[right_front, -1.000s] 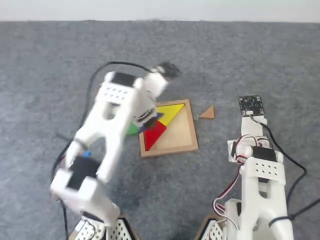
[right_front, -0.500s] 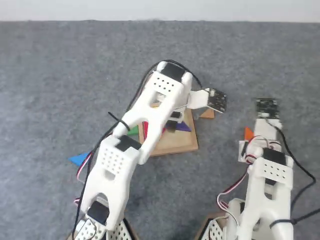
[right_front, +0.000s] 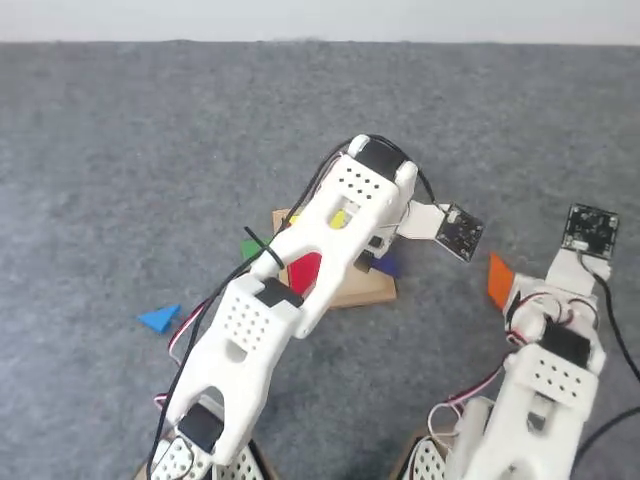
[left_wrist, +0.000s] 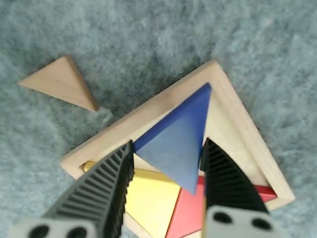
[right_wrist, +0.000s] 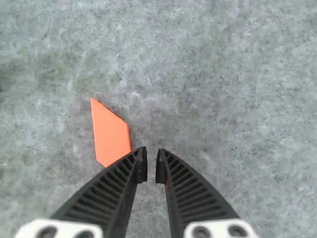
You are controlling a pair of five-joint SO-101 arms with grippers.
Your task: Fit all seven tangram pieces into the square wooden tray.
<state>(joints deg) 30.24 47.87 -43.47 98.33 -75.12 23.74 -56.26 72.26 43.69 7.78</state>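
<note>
A: High view, quick?
B: Left arm (right_front: 300, 270) lies across the tray (right_front: 372, 292). Dark blue triangle (right_front: 388, 266) pokes out under its wrist at a tray corner. Red piece (right_front: 303, 272) is in the tray, green piece (right_front: 250, 250) just outside it. Light blue triangle (right_front: 158, 318) is well apart on the carpet (right_front: 100, 150). Orange piece (right_front: 499, 280) lies near the right arm (right_front: 555, 350).
A: Left wrist cam?
B: Left gripper (left_wrist: 168, 146) is part open, fingers pressed on both sides of the dark blue triangle, over the tray corner. Can't tell if it's flat. Yellow piece (left_wrist: 148, 198) & red piece sit btwn the fingers, in the tray. Plain wood triangle (left_wrist: 62, 82) is outside, apart from the gripper.
A: Right wrist?
B: Right gripper (right_wrist: 151, 166) is nearly closed, w/ a thin slit and nothing in it. Orange piece is just beside one fingertip.
</note>
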